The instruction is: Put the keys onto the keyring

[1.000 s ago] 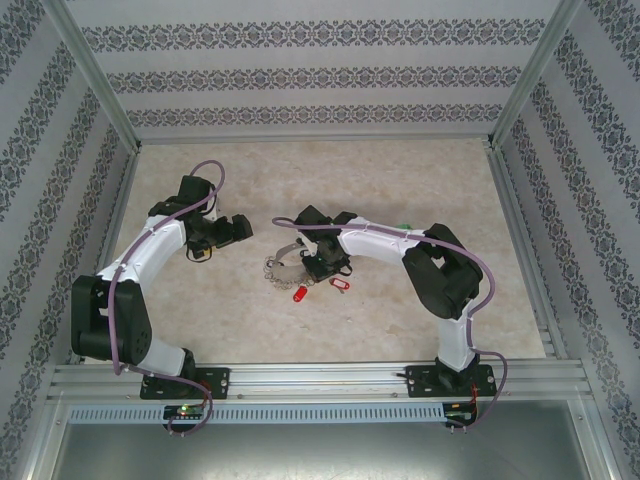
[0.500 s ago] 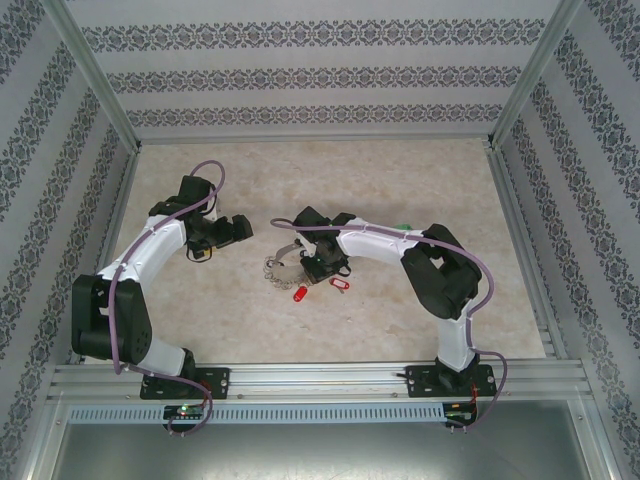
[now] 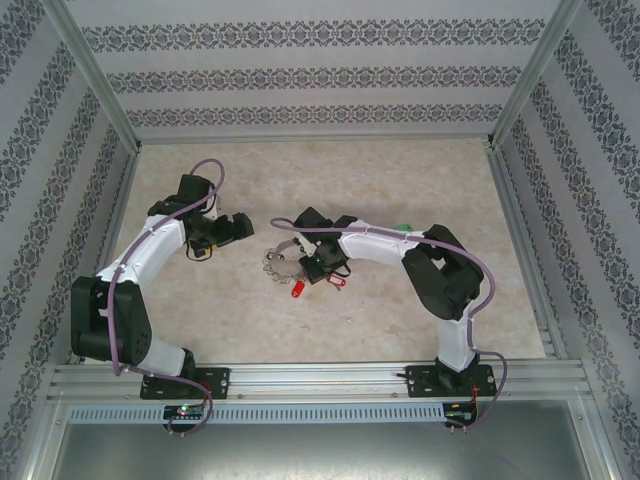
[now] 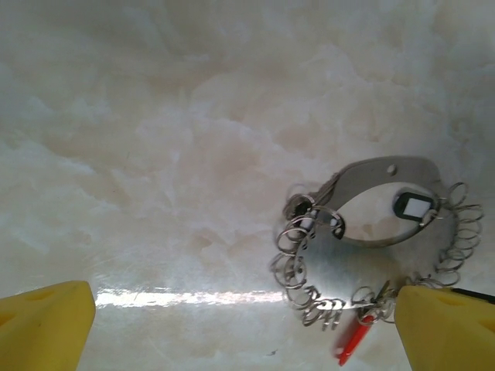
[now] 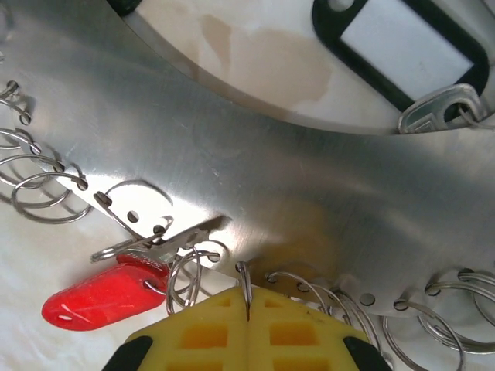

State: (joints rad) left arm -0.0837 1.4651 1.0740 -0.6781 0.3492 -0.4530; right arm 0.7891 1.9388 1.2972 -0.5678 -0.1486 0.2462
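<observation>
The keyring [image 3: 283,262] is a silvery metal oval fringed with small rings and lies mid-table. My right gripper [image 3: 313,264] is over its near right edge. In the right wrist view the yellow fingers [image 5: 302,332] are shut on one small ring of the keyring [image 5: 271,178]. One red key [image 5: 100,297] hangs from a ring just left of the fingers, seen from above as a red key [image 3: 297,290]. A second red key [image 3: 335,281] lies beside the right gripper. My left gripper [image 3: 222,238] stands open to the left of the keyring [image 4: 371,232], with nothing between its fingers.
A black-framed tag with a white label [image 5: 402,46] and a silver metal key [image 5: 441,116] lie inside the oval. Patterned walls and metal rails [image 3: 300,378] enclose the marble-look table. Bare tabletop [image 4: 155,154] stretches in front of the left gripper.
The right gripper has closed on a small ring of the keyring. The keyring and both red keys have shifted slightly toward the back. The left arm has stayed still.
</observation>
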